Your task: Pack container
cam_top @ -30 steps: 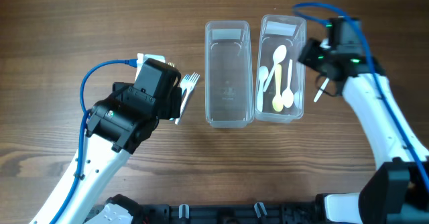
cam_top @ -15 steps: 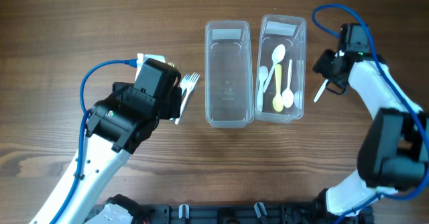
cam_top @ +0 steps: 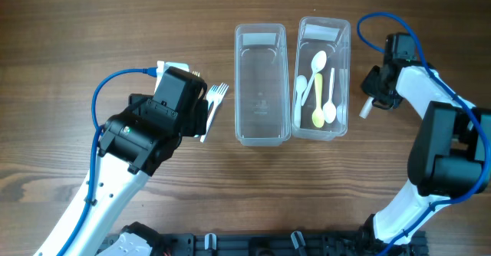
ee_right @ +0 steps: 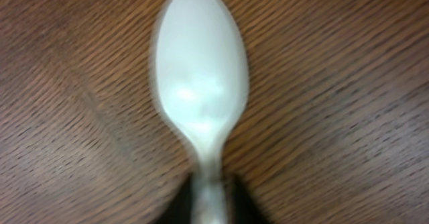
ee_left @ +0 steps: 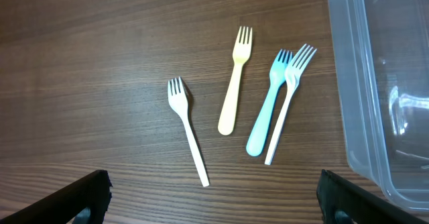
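Observation:
Two clear containers stand side by side; the left one [cam_top: 239, 87] is empty, the right one [cam_top: 345, 72] holds a yellow spoon [cam_top: 318, 87] and three white spoons. To the right of them, my right gripper [cam_top: 376, 93] is shut on the handle of a white spoon [ee_right: 201, 83], bowl facing up over the wood. My left gripper [ee_left: 213, 207] hangs open above several forks: white [ee_left: 187, 127], yellow [ee_left: 234, 83], blue [ee_left: 267, 106] and a clear-white one [ee_left: 289, 96], all lying left of the empty container [ee_left: 375, 83].
Blue cables loop over both arms. The right arm's base stands at the table's lower right [cam_top: 334, 241]. Bare wood lies in front of and behind the containers.
My right gripper has swung right from the container's edge, come down over the white spoon and shut on its handle. The left arm has not moved.

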`<state>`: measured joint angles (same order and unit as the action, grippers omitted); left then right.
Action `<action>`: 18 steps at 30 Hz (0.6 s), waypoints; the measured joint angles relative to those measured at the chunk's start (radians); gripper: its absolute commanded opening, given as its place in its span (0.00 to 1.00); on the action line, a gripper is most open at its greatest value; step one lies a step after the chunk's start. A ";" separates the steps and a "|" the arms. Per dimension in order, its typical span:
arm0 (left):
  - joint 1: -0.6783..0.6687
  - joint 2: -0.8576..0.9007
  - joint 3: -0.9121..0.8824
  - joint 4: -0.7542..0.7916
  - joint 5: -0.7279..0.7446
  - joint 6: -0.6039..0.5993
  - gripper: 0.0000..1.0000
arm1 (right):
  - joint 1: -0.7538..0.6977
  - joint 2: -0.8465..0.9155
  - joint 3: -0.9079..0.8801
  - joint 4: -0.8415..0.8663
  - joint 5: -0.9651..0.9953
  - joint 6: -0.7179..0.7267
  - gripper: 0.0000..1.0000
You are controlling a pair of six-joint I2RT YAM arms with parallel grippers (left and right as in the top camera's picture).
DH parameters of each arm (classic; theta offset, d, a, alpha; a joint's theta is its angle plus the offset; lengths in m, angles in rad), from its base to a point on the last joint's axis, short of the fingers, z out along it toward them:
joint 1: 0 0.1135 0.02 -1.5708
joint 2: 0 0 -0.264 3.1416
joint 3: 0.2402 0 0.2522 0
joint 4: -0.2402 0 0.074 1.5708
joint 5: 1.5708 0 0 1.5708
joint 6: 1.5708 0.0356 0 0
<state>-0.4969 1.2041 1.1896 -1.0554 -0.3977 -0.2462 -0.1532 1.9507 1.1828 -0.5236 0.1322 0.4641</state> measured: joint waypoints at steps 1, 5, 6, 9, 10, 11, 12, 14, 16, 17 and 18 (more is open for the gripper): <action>0.000 0.000 0.000 0.000 0.000 0.000 1.00 | -0.002 0.000 0.000 -0.002 -0.001 0.000 0.04; 0.000 0.000 0.000 0.000 0.000 0.000 1.00 | -0.003 -0.006 0.002 -0.013 -0.001 0.000 0.04; 0.000 0.000 0.000 0.000 0.000 0.000 1.00 | -0.003 -0.011 -0.001 -0.023 -0.001 0.000 0.04; 0.000 0.000 0.000 0.000 0.000 0.000 1.00 | -0.003 -0.065 -0.018 -0.038 -0.007 0.000 0.04; 0.000 0.000 0.000 0.000 0.000 0.000 1.00 | -0.002 -0.104 -0.023 -0.042 -0.011 0.000 0.04; 0.000 0.000 0.000 0.000 0.000 0.000 1.00 | -0.001 -0.153 -0.024 -0.044 -0.017 0.000 0.04; 0.000 0.000 0.000 0.000 0.000 0.000 1.00 | 0.002 -0.196 -0.024 -0.042 -0.023 -0.001 0.04; 0.000 0.000 0.000 0.000 0.000 0.000 1.00 | 0.015 -0.303 -0.024 -0.038 -0.047 -0.005 0.04; 0.000 0.000 0.000 0.000 0.000 0.000 1.00 | 0.046 -0.418 -0.023 -0.035 -0.076 -0.005 0.04; 0.000 0.000 0.000 0.000 0.000 0.000 1.00 | 0.072 -0.475 -0.023 -0.031 -0.094 -0.005 0.04; 0.000 0.000 0.000 0.000 0.000 0.000 1.00 | 0.093 -0.509 -0.022 -0.028 -0.107 -0.006 0.04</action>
<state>-0.4969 1.2041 1.1896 -1.0550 -0.3977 -0.2462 -0.0597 1.4414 1.1610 -0.5518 0.0250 0.4583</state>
